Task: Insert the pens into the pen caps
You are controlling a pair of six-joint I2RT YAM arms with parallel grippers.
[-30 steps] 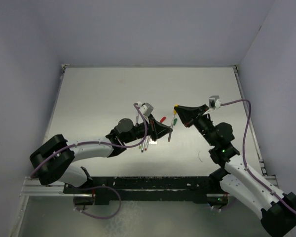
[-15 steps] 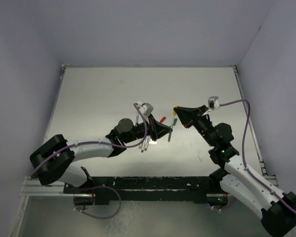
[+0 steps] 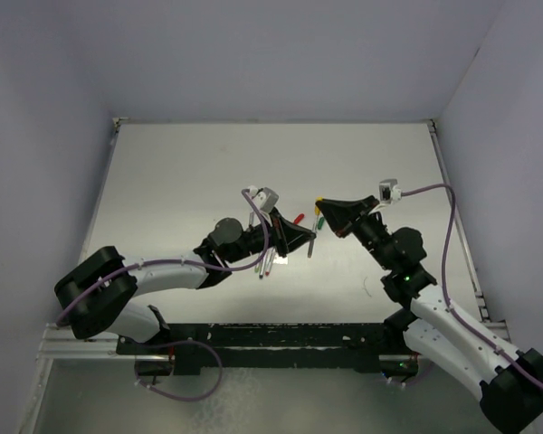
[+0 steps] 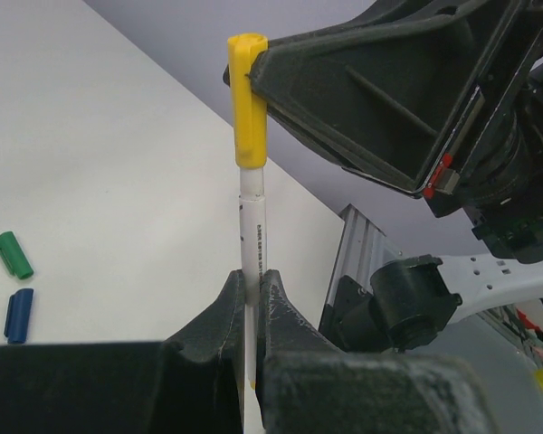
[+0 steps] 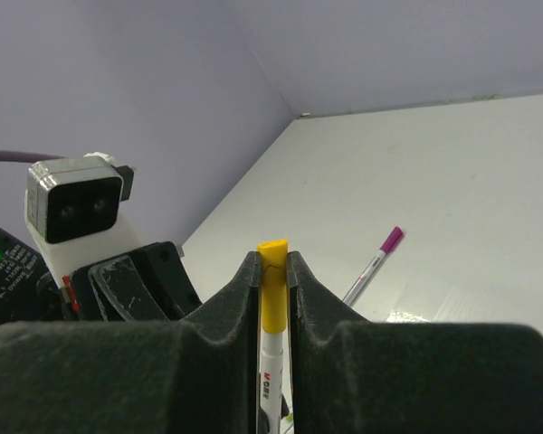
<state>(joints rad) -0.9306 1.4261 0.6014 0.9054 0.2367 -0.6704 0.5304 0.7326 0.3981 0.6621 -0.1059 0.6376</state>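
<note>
My left gripper (image 4: 251, 276) is shut on a grey-white pen (image 4: 252, 217) and holds it upright above the table. A yellow cap (image 4: 248, 99) sits on the pen's top end. My right gripper (image 5: 272, 258) is shut on this yellow cap (image 5: 272, 289), with the pen (image 5: 271, 380) running down between its fingers. In the top view the left gripper (image 3: 309, 242) and the right gripper (image 3: 322, 204) meet at mid-table. A green cap (image 4: 14, 255) and a blue cap (image 4: 19, 315) lie on the table. A red cap (image 3: 298, 218) lies nearby.
A pen with a purple cap on it (image 5: 373, 264) lies on the table. More pens (image 3: 267, 262) lie under the left arm's wrist. The left wrist camera (image 5: 72, 203) is close to the right gripper. Walls enclose the table on three sides.
My right gripper has moved slightly down and left with the yellow cap, towards the left gripper. The left arm has hardly moved.
</note>
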